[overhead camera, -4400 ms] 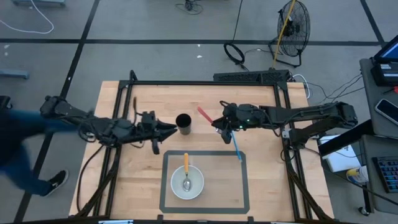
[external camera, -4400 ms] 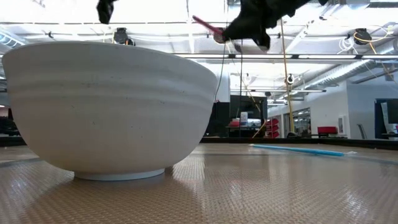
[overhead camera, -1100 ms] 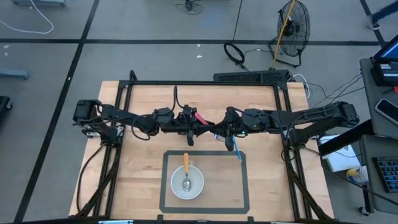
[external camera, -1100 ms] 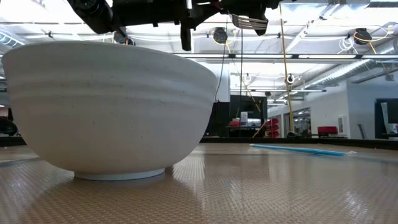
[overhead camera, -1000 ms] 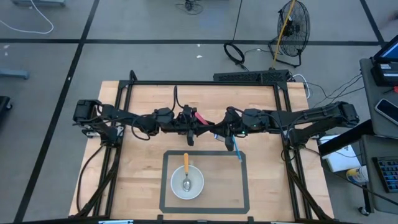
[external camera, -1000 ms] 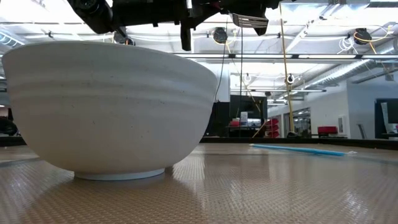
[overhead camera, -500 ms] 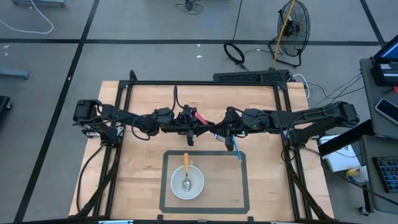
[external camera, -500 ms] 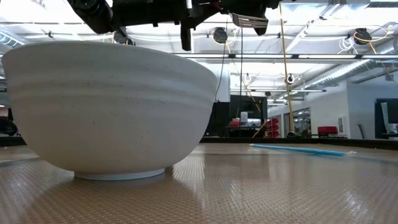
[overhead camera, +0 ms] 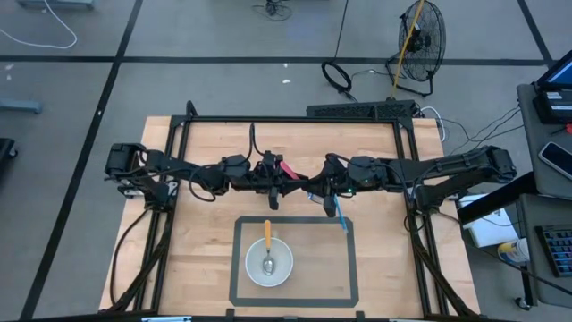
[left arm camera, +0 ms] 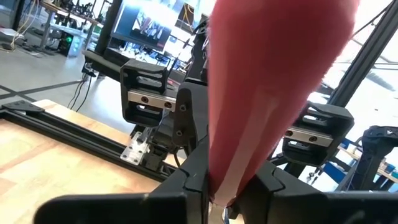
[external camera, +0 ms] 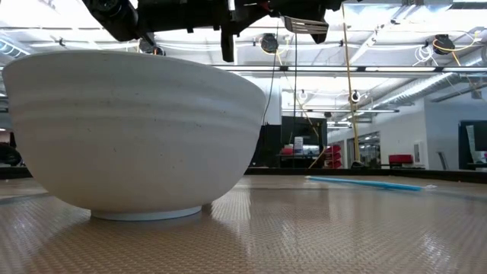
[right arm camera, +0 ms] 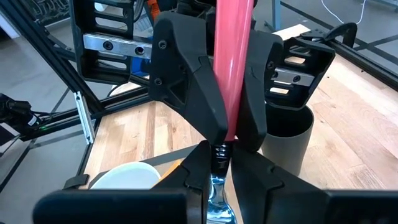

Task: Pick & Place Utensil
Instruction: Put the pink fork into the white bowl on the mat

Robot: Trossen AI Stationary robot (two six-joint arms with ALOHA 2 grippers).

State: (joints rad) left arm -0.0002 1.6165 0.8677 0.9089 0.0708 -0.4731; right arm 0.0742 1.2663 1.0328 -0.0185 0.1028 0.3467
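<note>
In the right wrist view the right arm's own fingers [right arm camera: 214, 165] were clenched on the metal end of a pink-handled utensil [right arm camera: 231, 68], while the left arm's fingers [right arm camera: 186, 87] clamped the same pink handle from the far side, so both arms grasped it at once. The left wrist view showed the pink handle [left arm camera: 273, 93] filling the middle of the frame, pinched between that arm's dark fingers [left arm camera: 196, 180]. In the high view the two met just below the centre of the frame, the left gripper [overhead camera: 275, 175] and the right gripper [overhead camera: 315, 183] almost touching, with the pink handle [overhead camera: 287, 168] showing between them above the tabletop [overhead camera: 375, 259]. A black cup [right arm camera: 287, 140] stood just behind the left arm's fingers in the right wrist view. Lower centre in the high view, a white bowl [overhead camera: 281, 270] sat inside a dark taped rectangle [overhead camera: 353, 259], holding an orange-handled spoon [overhead camera: 267, 235]. A blue utensil [overhead camera: 340, 217] lay on the tabletop beneath the right gripper, crossing the rectangle's upper right corner.
</note>
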